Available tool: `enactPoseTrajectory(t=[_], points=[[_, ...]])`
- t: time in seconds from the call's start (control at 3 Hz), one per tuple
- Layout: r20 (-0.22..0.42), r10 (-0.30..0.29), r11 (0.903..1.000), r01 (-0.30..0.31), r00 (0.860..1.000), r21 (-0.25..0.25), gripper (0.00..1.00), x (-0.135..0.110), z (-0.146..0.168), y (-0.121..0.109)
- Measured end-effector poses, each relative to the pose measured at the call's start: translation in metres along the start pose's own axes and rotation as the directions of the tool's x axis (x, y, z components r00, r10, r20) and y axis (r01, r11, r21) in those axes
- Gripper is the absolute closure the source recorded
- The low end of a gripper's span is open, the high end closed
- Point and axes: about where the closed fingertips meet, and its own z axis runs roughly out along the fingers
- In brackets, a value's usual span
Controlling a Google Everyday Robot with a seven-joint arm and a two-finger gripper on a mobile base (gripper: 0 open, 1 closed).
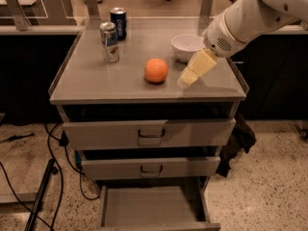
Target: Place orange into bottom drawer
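Observation:
The orange (156,70) rests on the grey cabinet top (96,83), near its middle front. My gripper (188,78), with cream-coloured tips, hangs just right of the orange, low over the top and apart from it. The white arm reaches in from the upper right. The bottom drawer (151,207) is pulled out below, with a bare flat grey floor. The two upper drawers with dark handles are a little ajar.
A white bowl (186,46) sits behind the gripper. A silver can (109,42) and a blue can (118,23) stand at the back left of the top. Cables and a dark pole lie on the floor at the left. Dark cloth hangs at the cabinet's right side.

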Motion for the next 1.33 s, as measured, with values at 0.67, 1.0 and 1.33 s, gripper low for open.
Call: enactPoseTrajectory(t=[0.67,1.0,1.33], points=[[0.002,0.064,0.9967,-0.064,0.998,-0.050,0.00,0.019,0.013,0.003],[0.039,0.109,0.9899,-0.104,0.993,-0.095,0.00,0.023,0.031,0.009],[0.099,0.135,0.9848,-0.122,0.986,-0.123,0.00,0.016,0.049,0.013]])
